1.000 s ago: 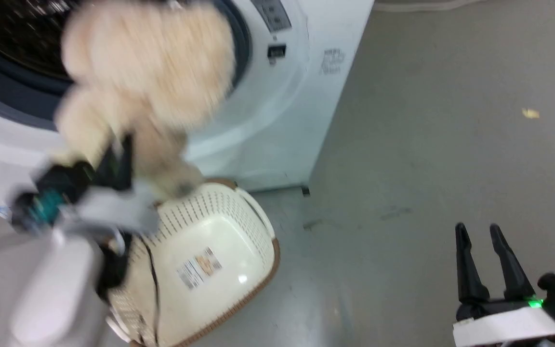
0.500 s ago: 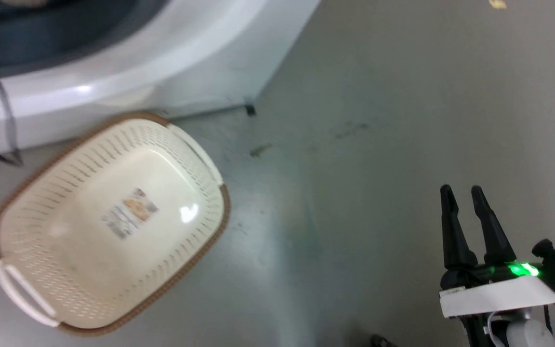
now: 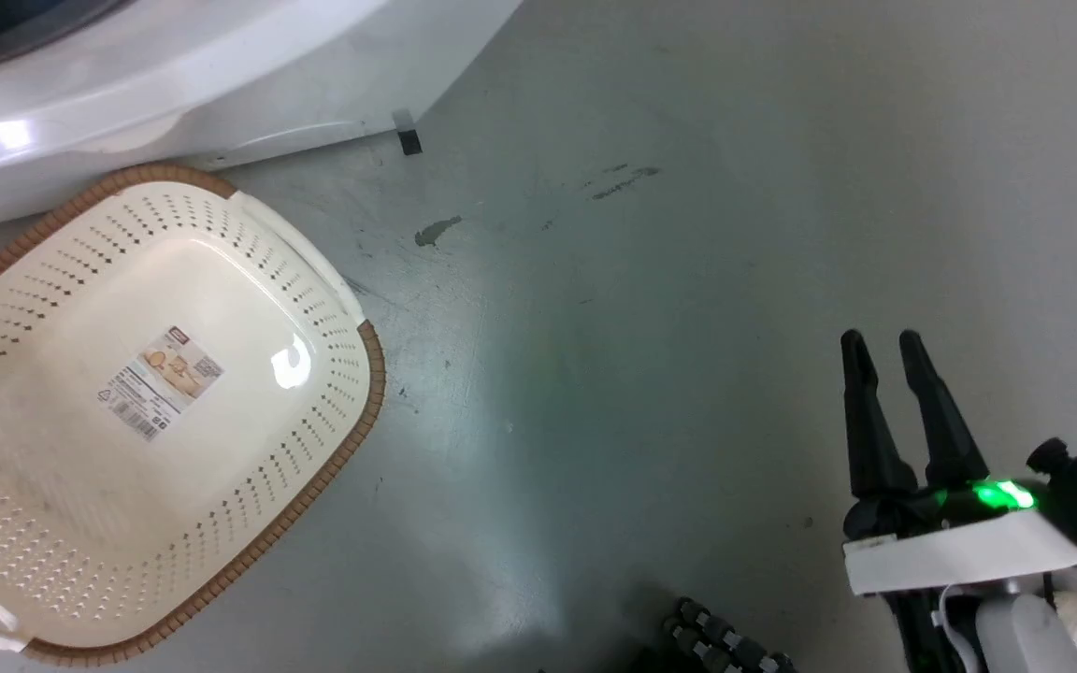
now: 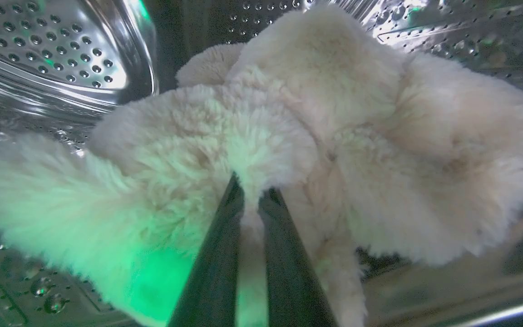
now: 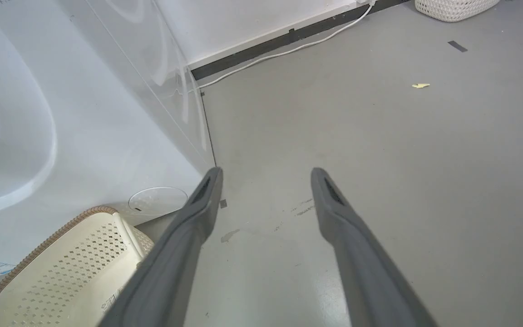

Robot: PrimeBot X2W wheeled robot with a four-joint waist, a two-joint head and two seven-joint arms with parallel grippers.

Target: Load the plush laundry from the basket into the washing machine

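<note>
- The left gripper [image 4: 250, 193] is almost closed, pinching a tuft of the plush laundry [image 4: 325, 118].
- The bundle lies inside the perforated drum [image 4: 48, 54] of the washing machine [image 3: 174, 84], probably resting on its wall, though that is hard to tell this close.
- The basket [image 3: 373, 374] stands empty beside the machine. The right gripper [image 3: 883, 348] hangs parted, holding nothing.
- The step in hand is the drop-off. Next, I judge, the left fingers must part and back out.

The plush laundry [image 4: 334, 113] is lying in the drum [image 4: 39, 54]; the basket [image 3: 366, 374] is sitting just before the washing machine [image 3: 127, 84].
</note>
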